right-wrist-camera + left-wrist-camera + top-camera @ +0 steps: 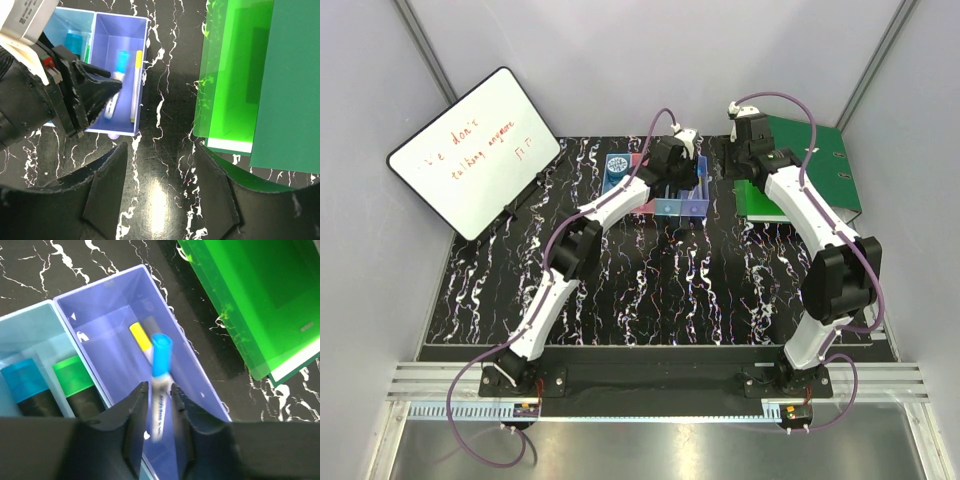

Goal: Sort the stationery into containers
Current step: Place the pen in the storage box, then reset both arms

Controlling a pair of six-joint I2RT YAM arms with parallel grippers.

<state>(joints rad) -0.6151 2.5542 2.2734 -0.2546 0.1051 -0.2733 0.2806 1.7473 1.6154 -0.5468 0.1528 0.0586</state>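
Observation:
The row of bins (660, 190) stands at the table's far middle. My left gripper (157, 390) hangs over the purple-blue bin (100, 295), jaws slightly apart. A blurred white marker with a blue cap (161, 360) sits loose between them, pointing into the bin. A yellow highlighter (141, 337) lies inside that bin. The light blue bin (30, 335) holds a blue-capped marker (22, 380) and a green-capped one (72, 375). A blue roll (617, 165) sits in the leftmost bin. My right gripper (160, 150) is open and empty over bare table right of the bins.
Green ring binders (810, 160) lie right of the bins, close to the purple-blue bin, and show in the left wrist view (260, 300) and the right wrist view (240, 75). A whiteboard with red writing (475, 150) leans at the far left.

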